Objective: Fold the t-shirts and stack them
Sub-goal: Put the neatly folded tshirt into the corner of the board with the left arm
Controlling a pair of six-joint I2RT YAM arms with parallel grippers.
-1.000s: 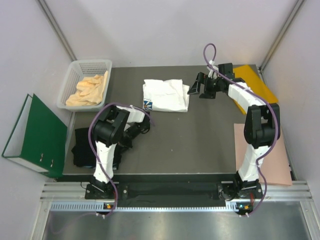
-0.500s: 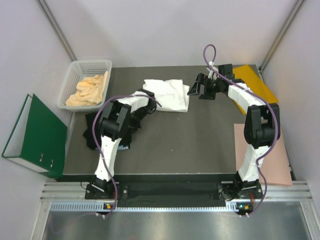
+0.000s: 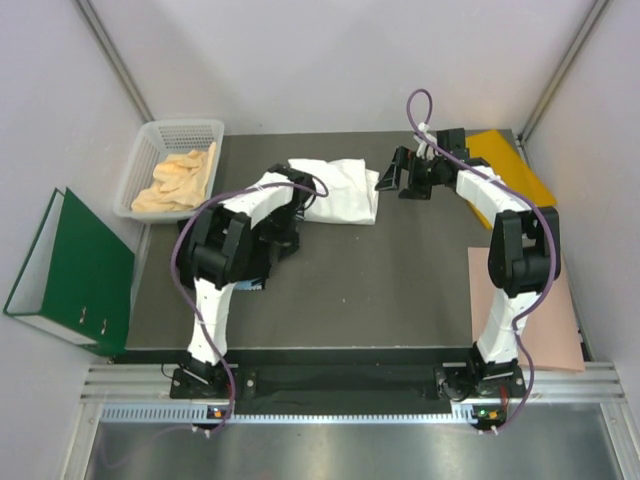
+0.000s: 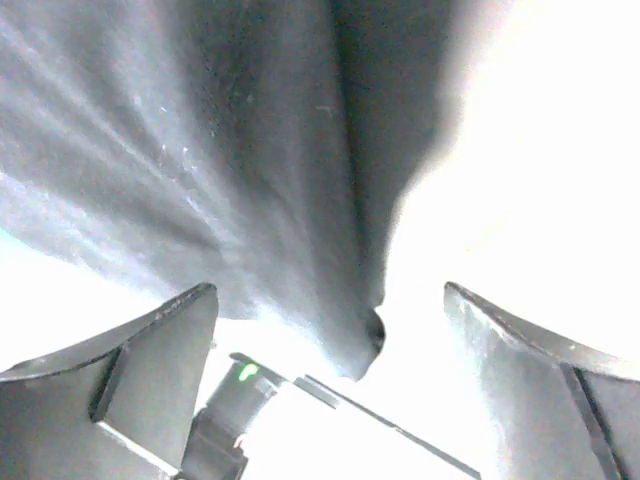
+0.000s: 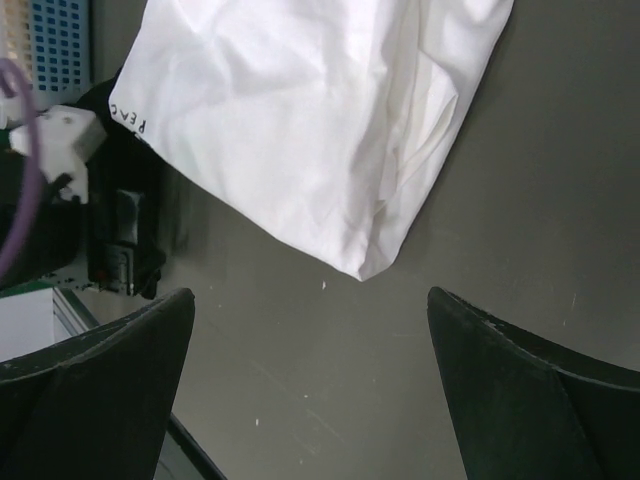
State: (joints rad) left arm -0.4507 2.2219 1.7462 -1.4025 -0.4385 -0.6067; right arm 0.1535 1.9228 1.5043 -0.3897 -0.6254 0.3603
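The white t-shirt lies folded at the back middle of the table; the right wrist view shows its corner on the dark tabletop. My left gripper is at the black shirt's right edge, jaws wide open. In the left wrist view dark cloth, the black t-shirt, hangs loose ahead of the open left gripper, not pinched. From above, most of the black t-shirt is hidden under the left arm. My right gripper stands open just right of the white shirt, and in its wrist view the right gripper holds nothing.
A white basket with orange-yellow cloth stands at the back left. A green binder lies off the table's left side. An orange envelope is at the back right and a pink sheet at the right edge.
The left arm swung from the front left toward the white shirt, dragging the black shirt along, and its jaws went from shut to wide open. The right arm stayed put.
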